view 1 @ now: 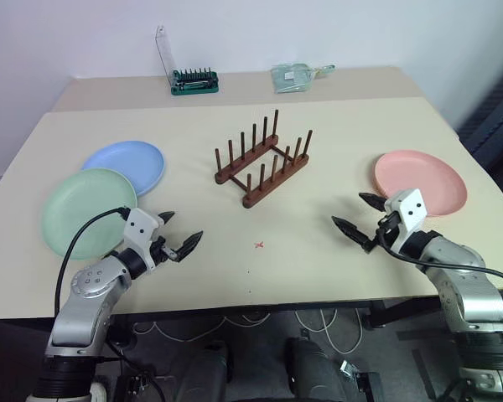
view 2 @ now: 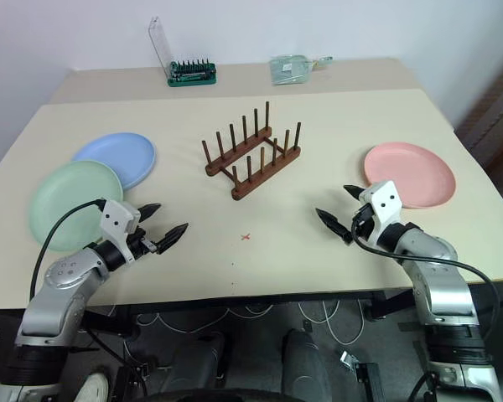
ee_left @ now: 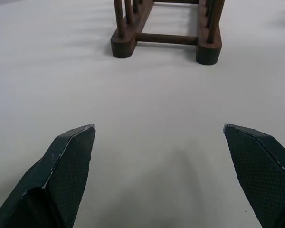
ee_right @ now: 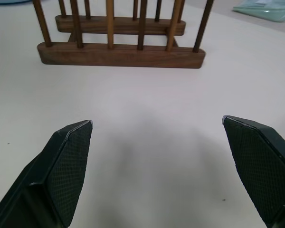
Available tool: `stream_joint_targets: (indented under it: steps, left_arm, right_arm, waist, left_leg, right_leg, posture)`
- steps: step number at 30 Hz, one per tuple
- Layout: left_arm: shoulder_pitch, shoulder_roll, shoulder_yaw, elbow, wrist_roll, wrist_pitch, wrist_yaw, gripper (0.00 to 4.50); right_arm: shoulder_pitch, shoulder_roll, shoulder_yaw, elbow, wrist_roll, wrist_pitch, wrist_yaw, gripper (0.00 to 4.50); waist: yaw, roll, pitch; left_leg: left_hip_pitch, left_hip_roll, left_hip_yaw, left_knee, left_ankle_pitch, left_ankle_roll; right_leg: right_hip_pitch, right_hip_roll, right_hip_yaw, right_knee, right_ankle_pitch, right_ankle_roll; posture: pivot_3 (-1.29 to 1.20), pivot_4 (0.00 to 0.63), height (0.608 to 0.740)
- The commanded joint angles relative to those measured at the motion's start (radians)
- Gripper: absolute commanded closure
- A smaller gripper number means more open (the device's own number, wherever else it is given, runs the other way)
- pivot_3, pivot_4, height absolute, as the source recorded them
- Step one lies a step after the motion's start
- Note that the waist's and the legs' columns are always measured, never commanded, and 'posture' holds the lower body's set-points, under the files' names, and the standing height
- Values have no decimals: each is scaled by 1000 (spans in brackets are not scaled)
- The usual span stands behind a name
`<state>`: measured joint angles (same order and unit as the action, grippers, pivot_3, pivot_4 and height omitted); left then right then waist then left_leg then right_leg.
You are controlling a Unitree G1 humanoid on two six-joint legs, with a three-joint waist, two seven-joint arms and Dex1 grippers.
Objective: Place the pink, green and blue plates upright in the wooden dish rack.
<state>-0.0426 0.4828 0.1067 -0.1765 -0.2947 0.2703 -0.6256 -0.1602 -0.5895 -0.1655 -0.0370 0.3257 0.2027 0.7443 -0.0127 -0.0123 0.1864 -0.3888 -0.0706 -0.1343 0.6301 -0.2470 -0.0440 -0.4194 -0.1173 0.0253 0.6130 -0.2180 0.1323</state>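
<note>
Plates of matte plastic, salmon pink (view 1: 420,182), mint green (view 1: 88,211) and light blue (view 1: 124,163), look light, stiff, best pinched at rims by both wide-open grippers, left (view 1: 178,234), right (view 1: 358,214).

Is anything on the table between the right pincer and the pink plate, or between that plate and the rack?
Nothing visible. The right pincer, open, sits right by the pink plate, with only bare table across to the empty wooden dish rack. The green and blue plates lie on the far side.
</note>
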Motion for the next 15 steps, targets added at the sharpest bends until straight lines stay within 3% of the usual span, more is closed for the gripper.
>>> stream_joint_targets:
  steps: [1, 15]
  left_arm:
    - [-4, -4, -2, -42, 4, -8, 14, 47]
    - [-35, -75, -103, -14, 78, -25, 82, 47]
  right_arm:
    - [-13, 1, -4, -11, 0, -24, 4, 0]
    - [-36, 37, 55, -29, -31, -18, -26, 0]
  waist:
    - [0, 0, 0]
    - [2, 0, 0]
  left_leg:
    - [0, 0, 0, 0, 0, 0]
    - [0, 0, 0, 0, 0, 0]
  right_leg:
    - [0, 0, 0, 0, 0, 0]
    - [0, 0, 0, 0, 0, 0]
  posture:
    - [0, 150, 740]
    - [0, 150, 740]
